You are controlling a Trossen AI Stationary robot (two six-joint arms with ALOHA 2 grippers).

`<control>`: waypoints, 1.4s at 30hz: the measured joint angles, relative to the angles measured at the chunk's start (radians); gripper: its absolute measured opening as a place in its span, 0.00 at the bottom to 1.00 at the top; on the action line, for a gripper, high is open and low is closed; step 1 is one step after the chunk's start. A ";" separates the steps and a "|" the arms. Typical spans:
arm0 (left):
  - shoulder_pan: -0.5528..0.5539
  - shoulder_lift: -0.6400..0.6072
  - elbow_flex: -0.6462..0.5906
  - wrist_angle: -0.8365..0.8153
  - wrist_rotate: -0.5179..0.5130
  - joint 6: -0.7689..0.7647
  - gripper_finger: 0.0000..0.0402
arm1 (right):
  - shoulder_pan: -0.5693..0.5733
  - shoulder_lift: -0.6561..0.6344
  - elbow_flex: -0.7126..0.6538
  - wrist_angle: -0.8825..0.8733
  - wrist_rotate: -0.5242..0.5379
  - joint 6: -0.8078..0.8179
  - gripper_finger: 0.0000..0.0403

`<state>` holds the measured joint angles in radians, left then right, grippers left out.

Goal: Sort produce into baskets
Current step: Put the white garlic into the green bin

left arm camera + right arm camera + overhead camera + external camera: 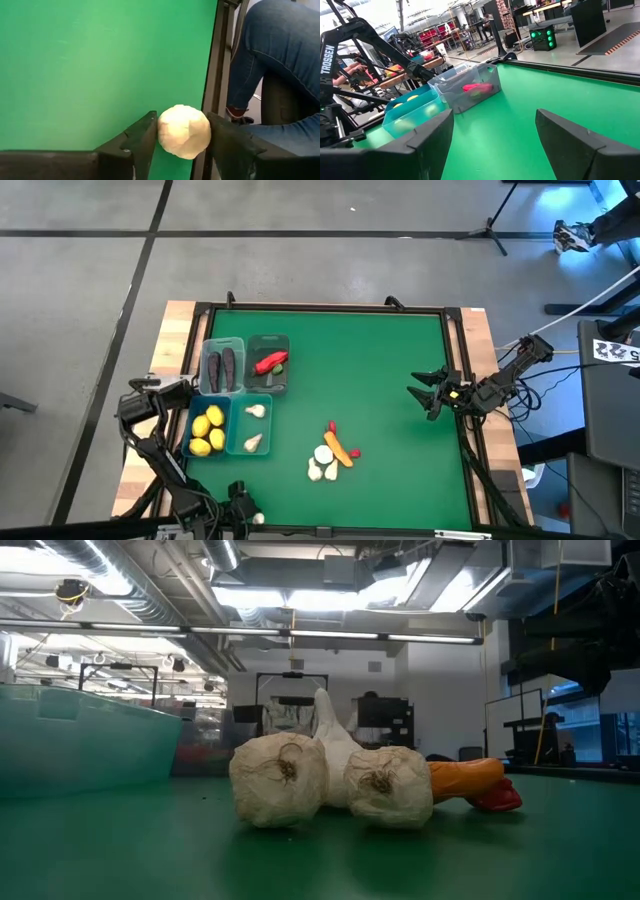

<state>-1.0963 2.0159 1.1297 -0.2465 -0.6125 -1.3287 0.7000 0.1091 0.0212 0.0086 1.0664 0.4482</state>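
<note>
- Green-topped desk (380, 380) with wooden side rails: your work surface, carrying four bins at its left side and a loose heap of produce near the front middle.
- Four small rectangular translucent plastic bins (239, 394), set touching in a block: one clear grey bin holds two dark purple eggplants (222, 367), the clear grey bin beside it a red pepper (270, 363), a blue-teal bin the round yellow lemons (207, 430), and the other blue-teal bin two white garlic bulbs (255, 427).
- Left arm's pincer (182, 132), low at the desk's front left corner: its fingers are closed on a white garlic bulb (183, 131), held just inside the desk's edge frame, apart from the bins.
- Right arm's pincer (428, 394), waiting over the desk's right side: fingers spread wide, nothing between them.
- Unsorted heap: white garlic bulbs (325, 780), an orange carrot (339, 448) and small red pieces (333, 427), touching one another.
- Step in hand, by my reading: you are delivering garlic to its bin.
- Next move calls for: carry the held bulb over the blue-teal bin with the garlic, centre it inside the rim, then release.
</note>
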 joint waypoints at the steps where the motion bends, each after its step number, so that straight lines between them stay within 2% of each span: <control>1: 0.000 0.000 0.000 -0.001 -0.001 -0.002 0.41 | 0.000 0.000 0.000 0.000 0.000 0.000 0.70; 10: 0.016 -0.035 -0.006 -0.027 0.000 0.019 0.36 | 0.000 0.000 0.000 0.000 0.000 0.000 0.70; 14: 0.044 -0.083 -0.007 -0.095 -0.022 0.015 0.36 | 0.000 0.000 0.000 -0.001 0.000 0.000 0.70; 19: 0.079 -0.167 -0.006 -0.211 -0.049 0.000 0.36 | 0.000 0.000 0.000 -0.002 0.000 0.000 0.70; 29: 0.179 -0.394 -0.005 -0.478 -0.272 0.001 0.36 | 0.000 0.000 0.000 -0.002 0.000 -0.007 0.70; 36: 0.273 -0.486 -0.003 -0.706 -0.278 -0.033 0.36 | 0.000 0.000 0.000 -0.003 0.000 -0.007 0.70; 42: 0.361 -0.488 -0.027 -0.851 -0.277 -0.185 0.36 | 0.000 0.000 0.000 -0.003 0.000 -0.007 0.70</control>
<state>-0.7354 1.5284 1.1031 -1.0977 -0.8891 -1.5133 0.7002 0.1091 0.0213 0.0055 1.0664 0.4408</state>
